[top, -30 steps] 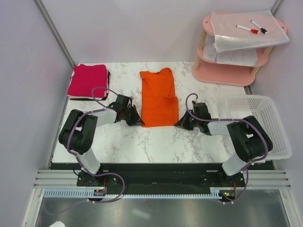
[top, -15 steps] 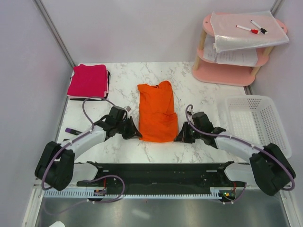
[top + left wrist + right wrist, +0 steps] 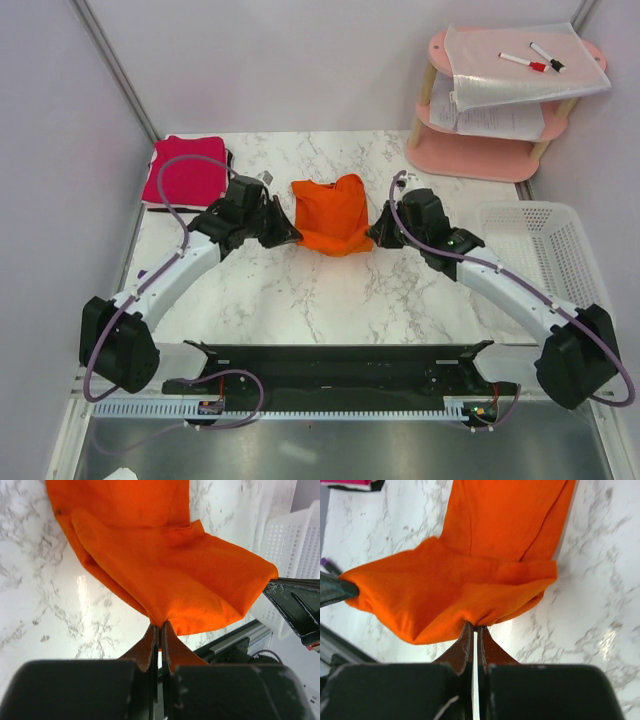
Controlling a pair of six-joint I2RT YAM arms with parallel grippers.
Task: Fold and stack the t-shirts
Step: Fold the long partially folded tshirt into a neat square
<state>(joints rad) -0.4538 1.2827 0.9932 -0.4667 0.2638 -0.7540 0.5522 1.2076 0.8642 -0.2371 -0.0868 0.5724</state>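
The orange t-shirt [image 3: 333, 214] lies mid-table, its near half lifted but not yet doubled back over the far half. My left gripper [image 3: 295, 237] is shut on its near left corner [image 3: 159, 615]. My right gripper [image 3: 374, 236] is shut on the near right corner [image 3: 476, 619]. In both wrist views the cloth [image 3: 470, 575] sags between the two grips above the marble. The magenta-pink t-shirt [image 3: 183, 170] lies folded at the far left corner of the table, apart from both grippers.
A white plastic basket [image 3: 545, 258] stands at the right edge of the table. A pink two-tier shelf [image 3: 500, 110] at the far right carries white paper sheets [image 3: 520, 70] and two markers [image 3: 535, 60]. Grey walls close in left and right.
Both grippers have carried the shirt's near edge up, not yet folding the near half back over the far half. The shirt's outline has shortened to about half.
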